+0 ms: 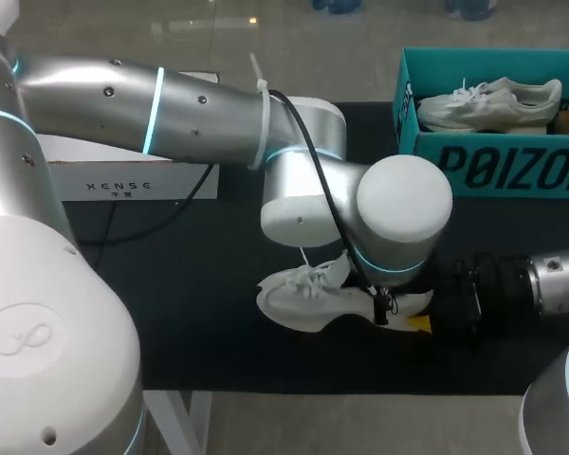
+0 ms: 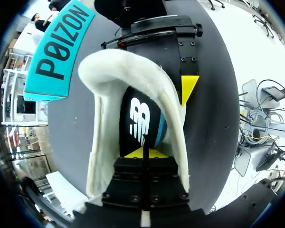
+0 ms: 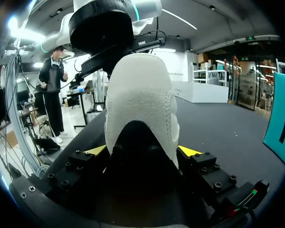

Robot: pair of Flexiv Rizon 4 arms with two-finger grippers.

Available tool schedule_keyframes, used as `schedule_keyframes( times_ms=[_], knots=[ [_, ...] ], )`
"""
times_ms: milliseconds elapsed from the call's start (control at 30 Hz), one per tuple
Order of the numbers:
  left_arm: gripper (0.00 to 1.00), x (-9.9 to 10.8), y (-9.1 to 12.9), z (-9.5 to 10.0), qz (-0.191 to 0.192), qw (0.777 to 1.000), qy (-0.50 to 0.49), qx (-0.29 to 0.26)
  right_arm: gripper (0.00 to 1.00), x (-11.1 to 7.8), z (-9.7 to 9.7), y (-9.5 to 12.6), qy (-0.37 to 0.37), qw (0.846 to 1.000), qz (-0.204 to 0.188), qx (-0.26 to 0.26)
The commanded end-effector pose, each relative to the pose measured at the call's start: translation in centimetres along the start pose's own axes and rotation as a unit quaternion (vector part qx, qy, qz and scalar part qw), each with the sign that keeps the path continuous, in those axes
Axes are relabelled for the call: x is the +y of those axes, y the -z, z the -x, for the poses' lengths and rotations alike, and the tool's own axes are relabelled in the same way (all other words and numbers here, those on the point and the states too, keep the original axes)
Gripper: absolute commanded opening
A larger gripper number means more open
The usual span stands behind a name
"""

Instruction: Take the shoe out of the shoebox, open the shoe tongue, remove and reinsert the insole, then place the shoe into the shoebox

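The white sneaker (image 1: 308,296) is lying on the black tabletop (image 1: 199,313), well apart from the teal shoebox (image 1: 512,169). The right hand (image 3: 142,152) is clamping its heel from both sides, bracing it. The left hand (image 2: 143,153) is sitting down in the opening, clenched, seemingly pinching the insole (image 2: 140,118), though the pinch itself is hidden. To do this well, the left hand should be peeling the insole up slowly and clear of the padded collar, not yanking, with the right hand gripping firmly so the sneaker is not lifting along
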State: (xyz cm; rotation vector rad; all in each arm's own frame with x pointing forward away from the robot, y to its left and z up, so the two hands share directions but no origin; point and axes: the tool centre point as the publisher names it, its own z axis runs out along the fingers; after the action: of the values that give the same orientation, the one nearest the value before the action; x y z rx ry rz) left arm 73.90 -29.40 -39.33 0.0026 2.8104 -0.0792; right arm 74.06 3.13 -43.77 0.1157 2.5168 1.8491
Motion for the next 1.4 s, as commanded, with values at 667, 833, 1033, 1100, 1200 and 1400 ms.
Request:
schedule_keyframes(
  times_ms=[667,833,1033,1100,1200,1400],
  knots=[
    [0.00,0.9,5.1,0.5,-0.014,1.000,0.004,0.010,0.00,-0.3,-0.3,-0.3,0.000,1.000,-0.002,0.000],
    [0.00,0.3,4.2,0.1,-0.003,0.999,-0.007,0.053,0.00,-0.3,-0.3,-0.3,0.000,1.000,-0.002,0.000],
    [0.00,-0.2,3.2,-0.3,0.024,0.995,-0.035,0.087,0.00,-0.3,-0.3,-0.3,0.000,1.000,-0.002,0.000],
    [0.00,-0.3,3.0,-0.6,0.029,0.995,-0.045,0.088,0.00,-0.3,-0.3,-0.3,0.000,1.000,-0.002,0.000],
    [0.00,-0.3,2.9,-0.8,0.033,0.993,-0.056,0.098,0.00,-0.3,-0.3,-0.3,0.000,1.000,-0.002,0.000],
    [0.21,-0.2,2.9,-0.9,0.031,0.993,-0.059,0.101,0.00,-0.3,-0.3,-0.3,0.000,1.000,-0.002,0.000]
  ],
)
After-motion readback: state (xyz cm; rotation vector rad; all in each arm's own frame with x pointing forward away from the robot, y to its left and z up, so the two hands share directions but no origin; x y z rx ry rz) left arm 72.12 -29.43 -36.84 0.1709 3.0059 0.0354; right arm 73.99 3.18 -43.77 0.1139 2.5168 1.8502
